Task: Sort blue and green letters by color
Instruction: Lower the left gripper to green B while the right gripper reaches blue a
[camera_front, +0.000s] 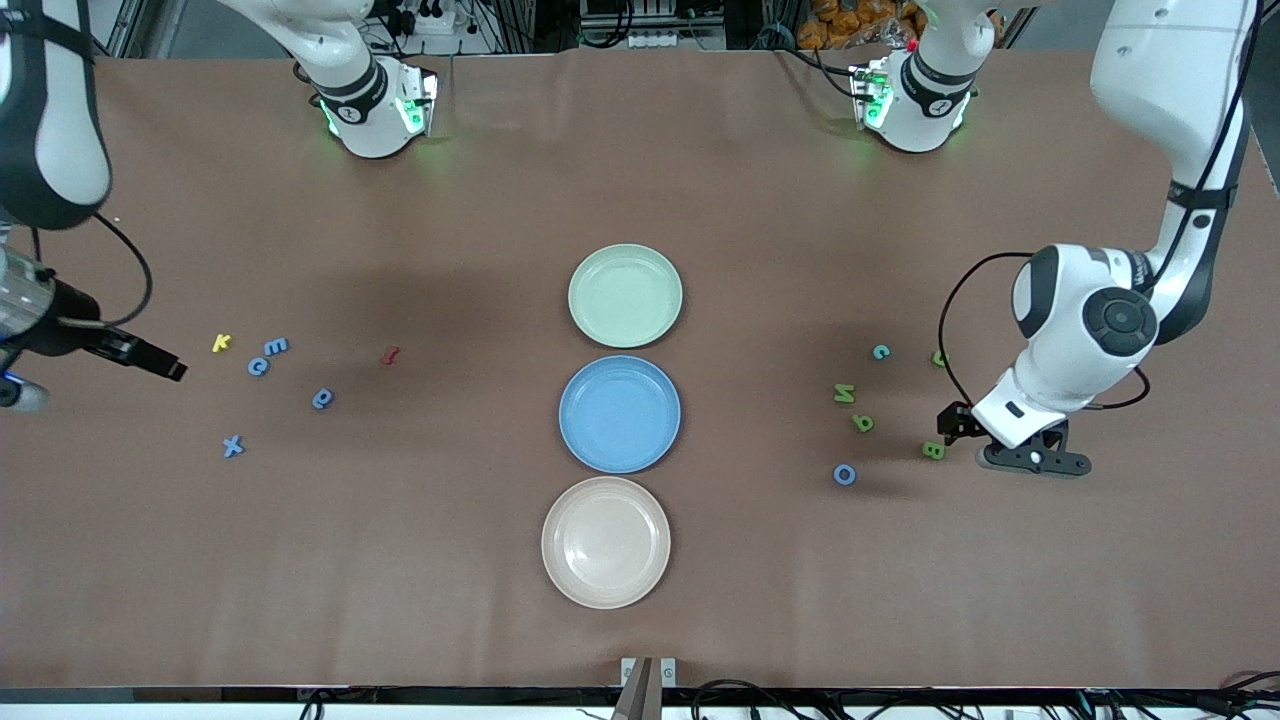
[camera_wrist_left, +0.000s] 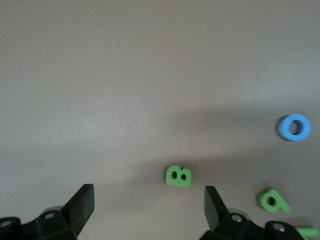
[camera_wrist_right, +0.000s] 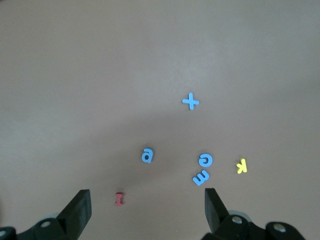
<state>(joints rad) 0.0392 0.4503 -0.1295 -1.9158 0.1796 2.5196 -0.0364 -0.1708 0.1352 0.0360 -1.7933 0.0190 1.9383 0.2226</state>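
The green B (camera_wrist_left: 178, 176), lying flat toward the left arm's end of the desk, is being framed just ahead of the released left pincer (camera_wrist_left: 149, 202), while the right pincer (camera_wrist_right: 147, 207) is being held released over the blue letters (camera_wrist_right: 202, 169).

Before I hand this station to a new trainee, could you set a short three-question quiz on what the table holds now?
1. True or false: the green B lies on the table, unheld.
2. Which plate lies between the green plate and the beige plate?
3. The left gripper is: A) shut on a letter, B) open beside the green B, C) over the blue plate.

Key: 1 true; 2 the blue plate; 3 B.
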